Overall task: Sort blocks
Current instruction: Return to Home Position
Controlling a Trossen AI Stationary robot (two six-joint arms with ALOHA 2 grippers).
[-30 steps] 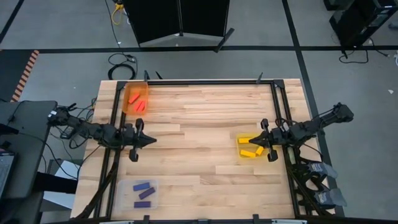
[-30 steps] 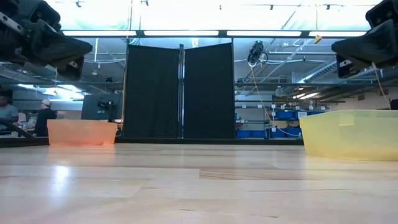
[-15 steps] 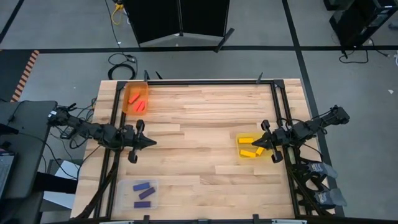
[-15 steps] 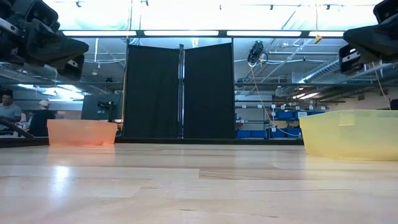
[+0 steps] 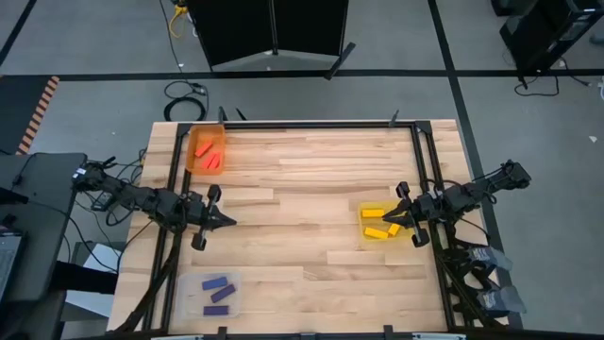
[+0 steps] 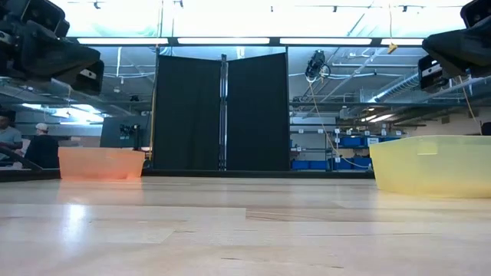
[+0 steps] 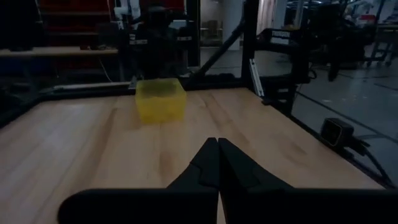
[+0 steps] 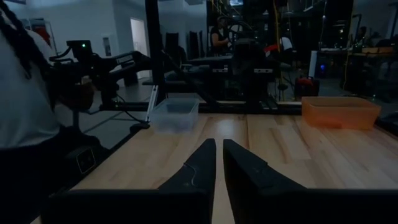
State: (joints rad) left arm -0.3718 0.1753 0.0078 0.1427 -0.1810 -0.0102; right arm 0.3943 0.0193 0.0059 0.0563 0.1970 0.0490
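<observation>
The red blocks lie in the orange tray at the table's far left corner. The yellow blocks lie in the yellow tray near the right edge. The purple blocks lie in the clear tray at the near left. My left gripper hovers shut over the left side of the table, pointing right, between the orange and clear trays. My right gripper hovers slightly open over the yellow tray, pointing left. Neither holds a block.
Bare wood spans the middle of the table. A black frame rail runs along the far edge and both sides. In the right wrist view a person stands beyond the table's near edge. People sit far off in the room.
My left gripper has drawn back a little toward the table's left and near edges, staying shut. My right gripper has drawn back slightly toward the right edge and then kept still. No block has moved.
</observation>
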